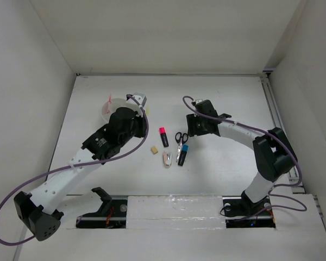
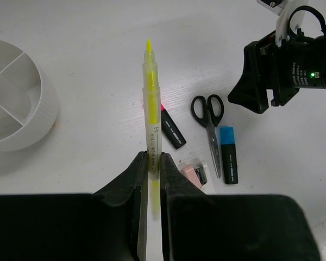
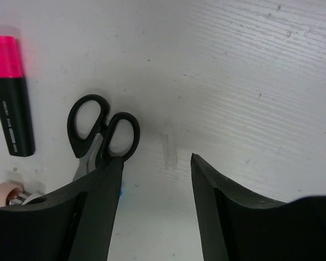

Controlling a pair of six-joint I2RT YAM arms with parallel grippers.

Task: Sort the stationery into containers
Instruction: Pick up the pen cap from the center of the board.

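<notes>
Left gripper [image 2: 152, 160] pinches yellow stick [image 2: 151, 103] by its tail, may swing and miss tray [image 2: 43, 114]; right gripper [image 3: 156, 160], spread, may nudge scissors [image 3: 105, 133].

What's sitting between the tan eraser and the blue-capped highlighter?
The white-pink piece lies between eraser and highlighter, clearest in the top view.

Ribbed white plastic tray [image 2: 46, 111], translucent plastic yellow stick [image 2: 151, 109], glossy black-handled scissors [image 2: 210, 129], matt grainy table [image 3: 250, 65]
</notes>
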